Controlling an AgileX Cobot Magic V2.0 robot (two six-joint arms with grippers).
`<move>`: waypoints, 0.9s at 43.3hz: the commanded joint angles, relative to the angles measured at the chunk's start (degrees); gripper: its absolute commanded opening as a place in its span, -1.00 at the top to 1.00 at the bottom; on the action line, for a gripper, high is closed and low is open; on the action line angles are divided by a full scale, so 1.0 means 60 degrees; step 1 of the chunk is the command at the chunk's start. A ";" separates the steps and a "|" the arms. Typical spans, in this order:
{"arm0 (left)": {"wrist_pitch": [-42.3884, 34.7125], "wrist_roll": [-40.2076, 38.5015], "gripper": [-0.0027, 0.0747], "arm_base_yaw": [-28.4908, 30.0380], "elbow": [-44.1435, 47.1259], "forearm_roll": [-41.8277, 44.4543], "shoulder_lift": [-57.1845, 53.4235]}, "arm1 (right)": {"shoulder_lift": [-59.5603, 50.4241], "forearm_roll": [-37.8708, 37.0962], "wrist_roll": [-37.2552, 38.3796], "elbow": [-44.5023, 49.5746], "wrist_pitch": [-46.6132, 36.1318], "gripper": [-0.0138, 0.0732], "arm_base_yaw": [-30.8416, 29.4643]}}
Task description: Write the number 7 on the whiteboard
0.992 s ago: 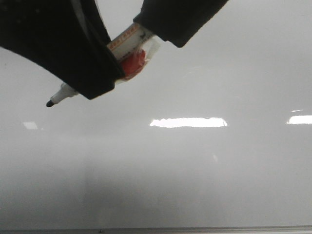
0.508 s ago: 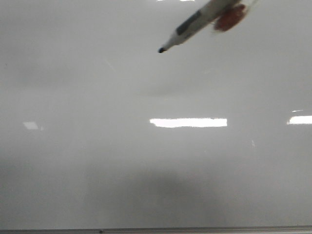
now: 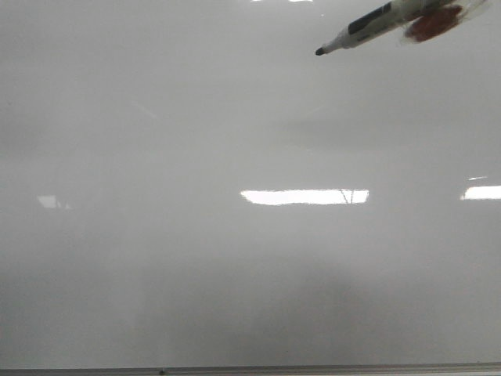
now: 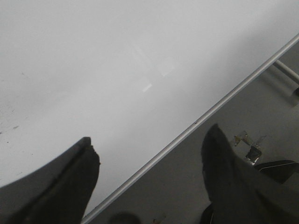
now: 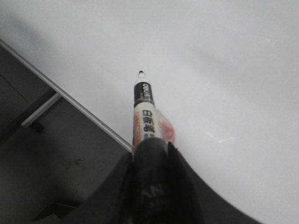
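The whiteboard (image 3: 235, 117) fills the front view, glossy pale grey, with bright light reflections. No number 7 shows on it. A white marker (image 3: 368, 25) with a black tip and a red wrapped part comes in at the top right, its tip over the board. In the right wrist view my right gripper (image 5: 152, 149) is shut on the marker (image 5: 142, 112), tip pointing over the whiteboard (image 5: 224, 56). My left gripper (image 4: 152, 154) is open and empty above the bottom edge of the whiteboard (image 4: 93, 56). Neither gripper shows in the front view.
A thin grey metal edge (image 3: 313, 366) runs along the board's bottom; it also shows in the wrist views (image 4: 210, 109) (image 5: 70, 100). Beyond it is a dark grey surface with a metal rod (image 5: 42, 109) and small scraps (image 4: 252, 150).
The marker has moved from the upper left to the top right of the front view. The black gripper that held it there has left that view.
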 commanded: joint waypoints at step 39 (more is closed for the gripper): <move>-0.0622 -0.0118 -0.26 0.0020 -0.0232 -0.0226 -0.0041 | 0.4771 0.0039 0.0057 -0.2845 -0.3754 0.84 -0.0058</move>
